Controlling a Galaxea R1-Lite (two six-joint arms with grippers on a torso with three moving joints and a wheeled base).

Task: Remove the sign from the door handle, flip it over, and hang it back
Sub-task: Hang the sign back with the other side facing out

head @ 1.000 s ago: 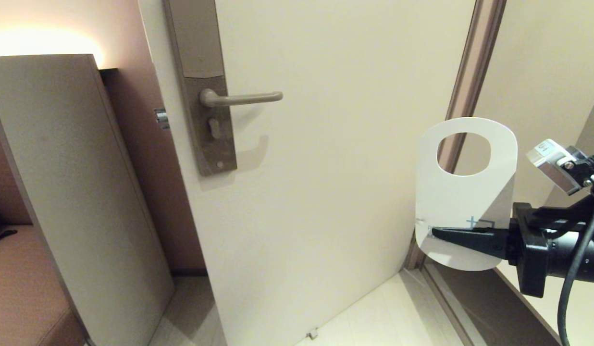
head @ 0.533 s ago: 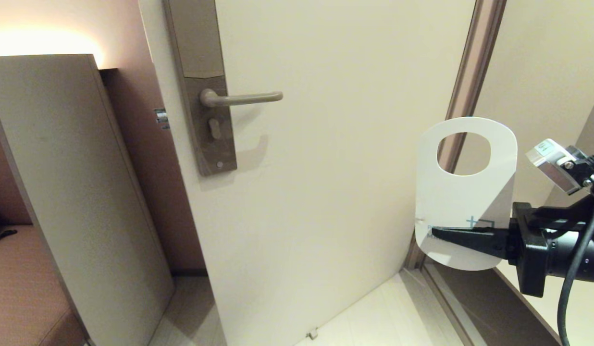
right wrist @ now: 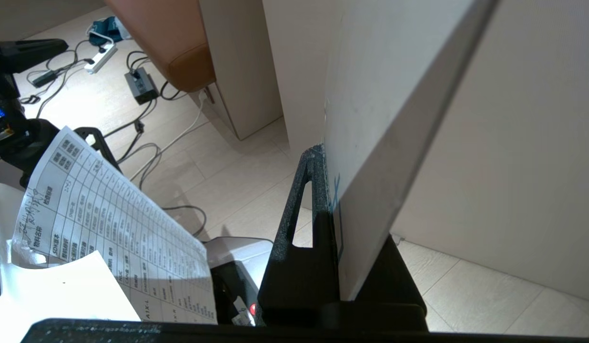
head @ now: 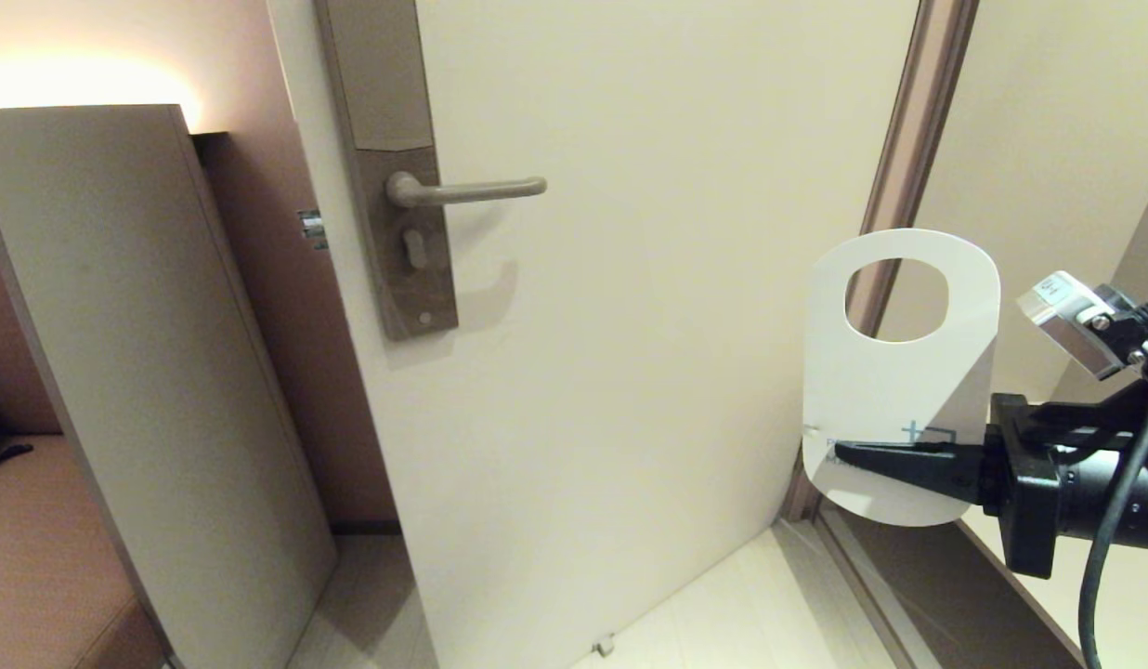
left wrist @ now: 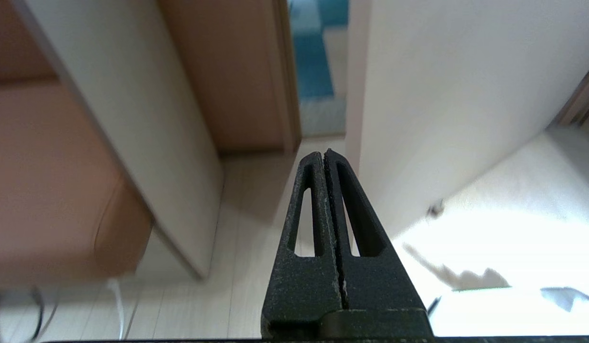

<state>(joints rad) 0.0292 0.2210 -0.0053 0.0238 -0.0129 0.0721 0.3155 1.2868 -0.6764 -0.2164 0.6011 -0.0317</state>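
My right gripper point(head: 839, 452) is clamped on the lower part of the sign point(head: 899, 372), its fingers pinched flat on either face of the card near the faint blue print; the sign stands upright in my grip with its white face toward my head camera and its big round hole at the top; it hangs in the air well to the right of the door handle point(head: 467, 190) and lower than it, in front of the door's point(head: 648, 325) right edge and the brown door frame point(head: 894, 186); the handle itself is bare, a slim grey lever pointing right from the tall lock plate point(head: 388, 167), level and untouched; in my right wrist camera the card point(right wrist: 385, 133) runs edge-on away from the fingers, with a black finger point(right wrist: 301, 224) pressed against its near face; a printed sheet of paper point(right wrist: 113, 224) and cables on the floor point(right wrist: 147, 138) lie below, farther from the handle than the sign is; my left gripper point(left wrist: 324, 155) holds nothing, its two fingers pressed together tip to tip, pointing at the pale floor point(left wrist: 247, 200) below the handle, beside the door's lower edge and a tall beige panel point(left wrist: 132, 119).
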